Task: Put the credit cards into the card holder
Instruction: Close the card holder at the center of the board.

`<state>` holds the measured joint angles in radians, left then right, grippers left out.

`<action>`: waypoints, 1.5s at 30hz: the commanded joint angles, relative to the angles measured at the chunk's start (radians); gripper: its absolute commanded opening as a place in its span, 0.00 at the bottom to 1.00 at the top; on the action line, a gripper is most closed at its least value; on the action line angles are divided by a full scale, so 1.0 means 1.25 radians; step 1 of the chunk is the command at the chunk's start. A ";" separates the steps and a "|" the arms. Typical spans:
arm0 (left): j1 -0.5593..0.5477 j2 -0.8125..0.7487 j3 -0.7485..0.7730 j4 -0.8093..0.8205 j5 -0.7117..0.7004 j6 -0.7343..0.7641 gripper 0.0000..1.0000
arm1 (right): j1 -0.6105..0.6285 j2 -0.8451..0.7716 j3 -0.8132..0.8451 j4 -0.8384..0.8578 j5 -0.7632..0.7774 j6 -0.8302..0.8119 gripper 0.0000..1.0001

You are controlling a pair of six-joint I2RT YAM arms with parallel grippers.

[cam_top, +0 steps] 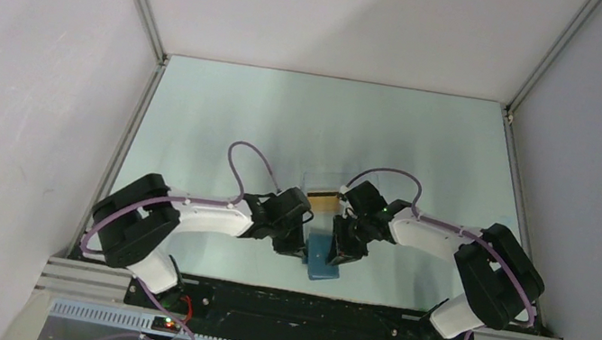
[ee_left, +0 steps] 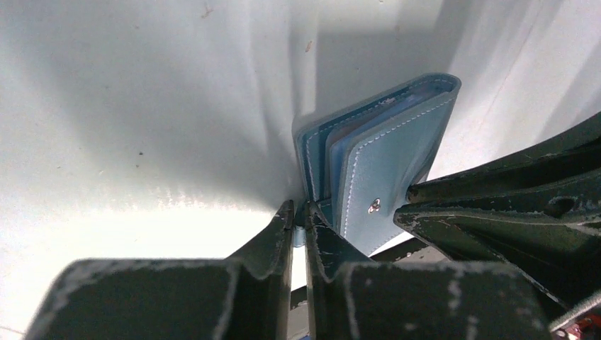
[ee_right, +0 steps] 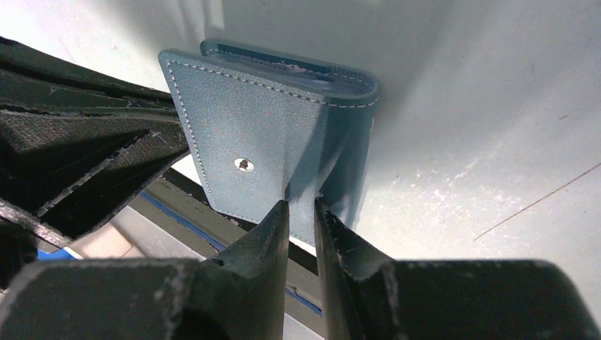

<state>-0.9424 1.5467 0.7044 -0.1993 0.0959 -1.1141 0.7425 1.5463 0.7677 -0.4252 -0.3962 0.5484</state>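
Card holder [ee_right: 248, 120], left claw [ee_left: 299, 209], right claw [ee_right: 301, 204] gripping, credit card [cam_top: 323, 199] beyond

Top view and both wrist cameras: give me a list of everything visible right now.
card holder: one, blue, partly open, held between both grippers near the table's front edge.
credit card: one seen, orange-gold with a dark stripe, just beyond the grippers.
clear box: one, transparent, a faint outline by the card; hard to make out.
table: one, pale grey-green, under everything.
left gripper: one, black, pinching the holder's edge.
right gripper: one, black, pinching the holder's cover.
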 commanded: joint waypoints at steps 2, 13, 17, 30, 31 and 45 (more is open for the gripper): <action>-0.031 0.068 0.059 -0.197 -0.044 0.093 0.12 | 0.022 0.058 -0.017 -0.012 0.140 -0.034 0.25; -0.083 0.103 0.147 -0.350 -0.098 0.143 0.11 | 0.033 0.087 -0.009 -0.031 0.161 -0.039 0.24; -0.086 0.097 0.177 -0.458 -0.180 0.163 0.09 | 0.039 0.094 -0.004 -0.036 0.168 -0.040 0.24; -0.098 0.096 0.196 -0.513 -0.234 0.219 0.21 | 0.047 0.124 0.001 -0.040 0.170 -0.041 0.24; -0.098 0.088 0.194 -0.510 -0.234 0.218 0.28 | 0.047 0.124 0.001 -0.041 0.170 -0.041 0.24; -0.077 -0.030 0.117 -0.272 -0.135 0.148 0.53 | 0.048 0.125 0.004 -0.042 0.157 -0.043 0.22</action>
<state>-1.0489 1.5265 0.8574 -0.6418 -0.1040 -0.8951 0.7757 1.6119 0.8345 -0.4904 -0.3607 0.5407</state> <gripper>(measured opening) 0.542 0.224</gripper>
